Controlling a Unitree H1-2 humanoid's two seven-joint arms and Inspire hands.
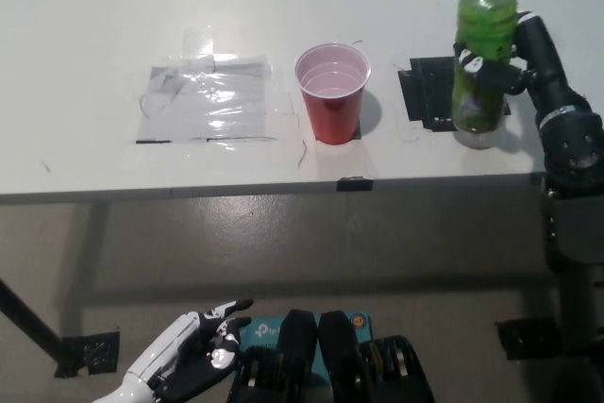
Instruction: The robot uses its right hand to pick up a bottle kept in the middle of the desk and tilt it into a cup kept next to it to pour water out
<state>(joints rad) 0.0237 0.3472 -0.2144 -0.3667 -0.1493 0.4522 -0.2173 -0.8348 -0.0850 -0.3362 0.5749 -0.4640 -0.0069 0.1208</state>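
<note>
A green bottle (480, 54) with a green cap is held upright near the black tape patch (429, 93) at the desk's right side. My black right hand (522, 58) wraps around the bottle's middle from the right, fingers closed on it. A red cup (332, 92) with a white inside stands open-topped to the bottle's left, near the desk's middle. My white left hand (184, 356) rests low at the lower left, below the desk edge, fingers apart and holding nothing.
A clear plastic sheet (208, 101) is taped flat on the white desk (94, 25) left of the cup. The desk's front edge runs across the middle of the picture, with grey floor below it.
</note>
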